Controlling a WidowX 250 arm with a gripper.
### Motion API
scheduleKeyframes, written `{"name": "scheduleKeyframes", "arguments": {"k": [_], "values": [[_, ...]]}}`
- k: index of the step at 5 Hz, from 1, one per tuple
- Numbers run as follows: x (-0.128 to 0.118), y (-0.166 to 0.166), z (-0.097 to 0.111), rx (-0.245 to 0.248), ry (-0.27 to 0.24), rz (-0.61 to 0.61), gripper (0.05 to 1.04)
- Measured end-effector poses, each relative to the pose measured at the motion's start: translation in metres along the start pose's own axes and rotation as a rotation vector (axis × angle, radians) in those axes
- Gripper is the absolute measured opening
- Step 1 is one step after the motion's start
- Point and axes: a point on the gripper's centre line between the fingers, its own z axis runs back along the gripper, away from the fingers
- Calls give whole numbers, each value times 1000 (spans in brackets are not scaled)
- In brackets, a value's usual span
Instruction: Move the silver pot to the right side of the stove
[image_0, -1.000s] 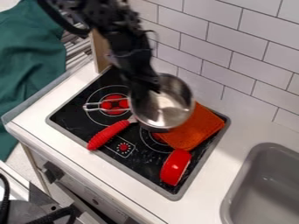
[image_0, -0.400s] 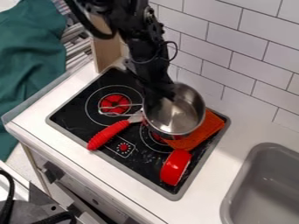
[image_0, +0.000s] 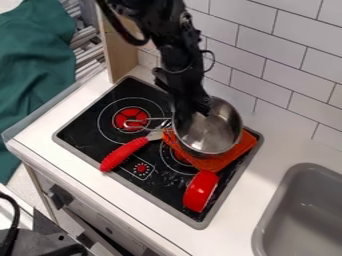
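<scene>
clamping silver pot (image_0: 219, 131) at rim, claw (image_0: 190, 114) closed

The round metal pot (image_0: 224, 127) is silver. Under it, the square fabric cloth (image_0: 232, 155) is plain orange. White rings circle red burners on the flat black stovetop (image_0: 81, 132). The small curved dish (image_0: 200, 192) is glossy red, the rectangular wall tiles (image_0: 300, 55) white with grey joints.

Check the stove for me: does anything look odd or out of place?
Two things do. An orange cloth lies on the stove, partly under the silver pot, where cloth seems out of place. Nearer the camera, a red bowl appears tipped onto its side instead of standing upright.
</scene>
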Motion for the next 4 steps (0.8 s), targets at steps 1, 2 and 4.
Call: {"name": "scheduleKeyframes", "arguments": {"k": [1, 2, 4], "values": [[5, -5, -9, 4, 20, -16, 56], [6, -6, -17, 2, 40, -9, 56], [0, 0, -26, -29, 89, 30, 224]]}}
